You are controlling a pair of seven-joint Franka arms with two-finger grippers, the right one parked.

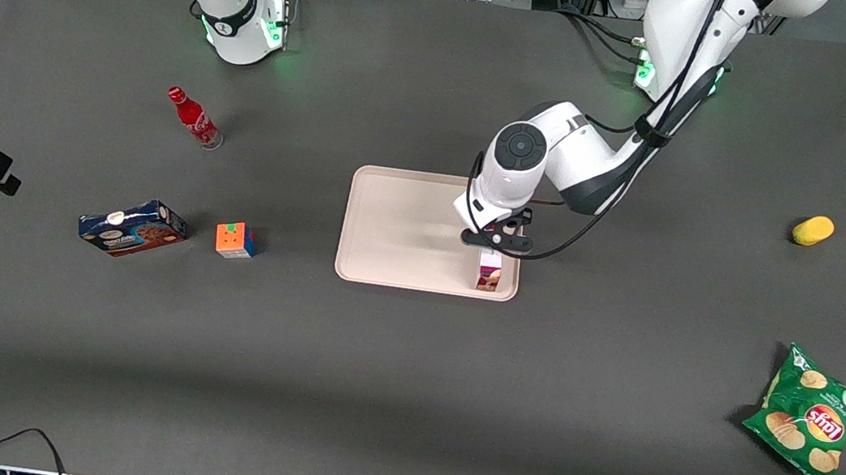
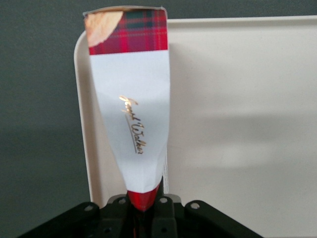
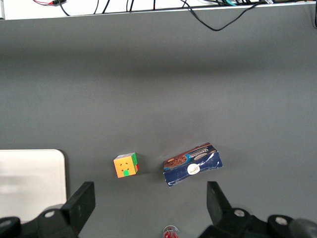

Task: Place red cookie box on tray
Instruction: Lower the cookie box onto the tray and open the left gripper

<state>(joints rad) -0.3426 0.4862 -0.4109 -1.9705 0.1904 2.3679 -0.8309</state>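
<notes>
Over the corner of the tray [image 1: 400, 226] that lies nearest the front camera and toward the working arm's end, the claw [image 1: 494, 242] hangs pointing down, pinching the upper end of the red cookie box [image 1: 489, 271]. The box stands upright directly beneath the claw, its lower end at the tray floor just inside the rim, though whether it actually rests there or is held a touch above is hard to tell. In the left wrist view the box [image 2: 131, 109] runs straight away from the claw [image 2: 143, 210], showing its white label panel with gold script and a tartan band at the end, the tray [image 2: 237, 124] spreading beside it. Well away from the claw toward the parked arm's end of the surface [image 1: 402, 398] lie a cube puzzle [image 1: 235, 240], a blue cookie box [image 1: 132, 227] and a red bottle [image 1: 193, 117]. Toward the working arm's end lie a yellow fruit [image 1: 812, 231] and a green chip bag [image 1: 806, 416].
</notes>
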